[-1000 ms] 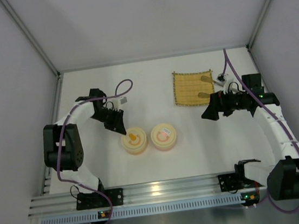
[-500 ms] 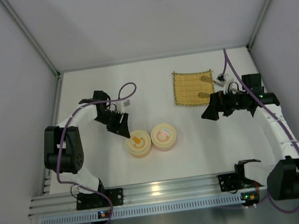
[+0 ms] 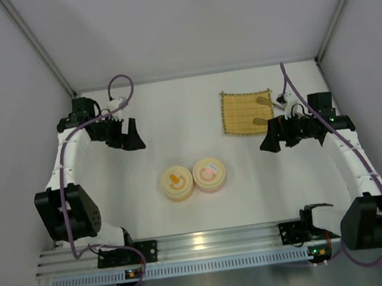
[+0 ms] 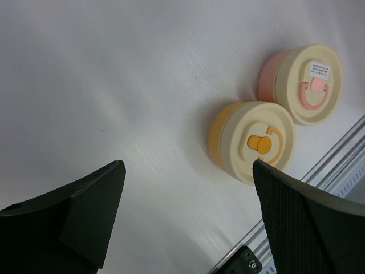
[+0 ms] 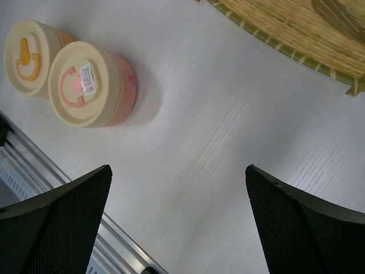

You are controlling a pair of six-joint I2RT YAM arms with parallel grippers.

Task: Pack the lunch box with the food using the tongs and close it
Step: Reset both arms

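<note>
The lunch box is two round lidded tubs side by side, touching, at mid-table: an orange one (image 3: 177,184) (image 4: 256,142) (image 5: 25,48) and a pink one (image 3: 209,174) (image 4: 308,83) (image 5: 85,85), both with cream lids on. Thin arms that look like the tongs (image 3: 264,100) (image 5: 339,14) lie on a bamboo mat (image 3: 239,112). No food shows in any view. My left gripper (image 3: 133,137) (image 4: 188,164) hangs open and empty, well back-left of the orange tub. My right gripper (image 3: 269,142) (image 5: 178,167) is open and empty, just in front of the mat's right corner.
The bamboo mat (image 5: 274,23) lies at the back right. White walls close the table on three sides. A metal rail (image 3: 203,242) with both arm bases runs along the near edge.
The left gripper opened, let go at the orange tub and drew away to the back left. The orange tub ended up slightly further right, against the pink one. The right arm barely moved.
</note>
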